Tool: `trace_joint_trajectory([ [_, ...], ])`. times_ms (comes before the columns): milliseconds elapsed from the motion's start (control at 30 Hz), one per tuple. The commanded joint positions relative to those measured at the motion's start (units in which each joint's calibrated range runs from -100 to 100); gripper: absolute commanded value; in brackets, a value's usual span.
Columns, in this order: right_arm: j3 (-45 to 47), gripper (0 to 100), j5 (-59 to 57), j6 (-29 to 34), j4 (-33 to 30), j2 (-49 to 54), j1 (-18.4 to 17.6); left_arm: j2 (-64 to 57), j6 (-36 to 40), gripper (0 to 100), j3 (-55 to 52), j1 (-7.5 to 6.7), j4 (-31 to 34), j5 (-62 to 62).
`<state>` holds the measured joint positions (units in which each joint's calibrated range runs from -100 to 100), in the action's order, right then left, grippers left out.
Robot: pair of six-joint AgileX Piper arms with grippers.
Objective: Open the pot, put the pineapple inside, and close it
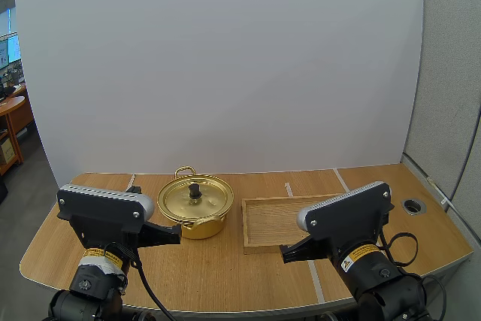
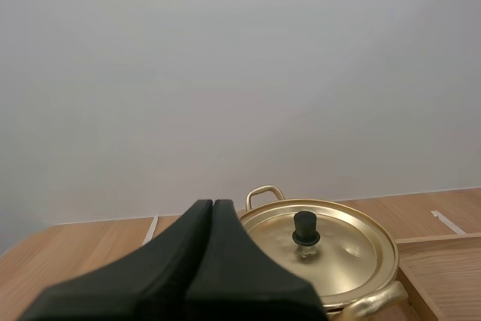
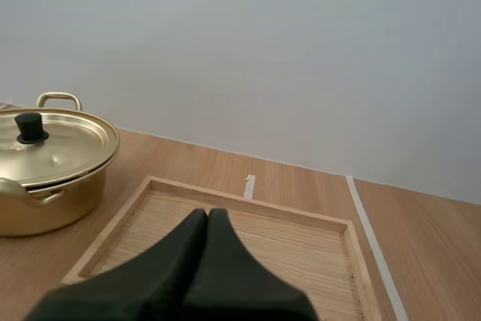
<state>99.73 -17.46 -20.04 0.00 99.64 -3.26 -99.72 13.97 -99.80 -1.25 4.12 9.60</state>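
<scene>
A gold pot (image 1: 195, 208) stands left of the table's middle with its lid (image 1: 195, 199) on; a black knob (image 1: 195, 190) tops the lid. My left gripper (image 1: 174, 234) hovers just short of the pot's near left side, shut on nothing. From the left wrist, its fingers (image 2: 213, 212) lie together as one wedge before the pot (image 2: 319, 249). My right gripper (image 1: 286, 253) rests shut at the near edge of the wooden tray (image 1: 259, 242). In the right wrist view its fingers (image 3: 208, 219) meet over the tray (image 3: 301, 242), with the pot (image 3: 49, 163) off to the side.
The wooden tray holds nothing and lies right of the pot. Strips of white tape (image 1: 288, 189) mark the tabletop. A round cable hole (image 1: 413, 205) sits at the table's far right. The white backdrop (image 1: 225, 65) rises behind the table.
</scene>
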Motion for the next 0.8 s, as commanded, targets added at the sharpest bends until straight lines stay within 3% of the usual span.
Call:
trace_joint_trajectory([
  [0,0.27,0,-2.33,1.59,1.9,0.36,1.16,-0.28,1.01,0,-0.2,0.07,0.84,3.37],
  [267,0.27,0,-13.34,1.94,3.49,0.36,1.86,-0.28,2.75,0,-0.2,0.07,0.69,13.61],
  [400,0.27,0,-13.55,1.94,3.49,0.36,1.86,-0.28,3.63,0,-0.2,0.07,0.45,20.21],
  [767,0.27,0,-13.56,1.94,3.39,0.36,1.86,-0.28,3.73,0,-0.2,0.14,0.45,20.74],
])
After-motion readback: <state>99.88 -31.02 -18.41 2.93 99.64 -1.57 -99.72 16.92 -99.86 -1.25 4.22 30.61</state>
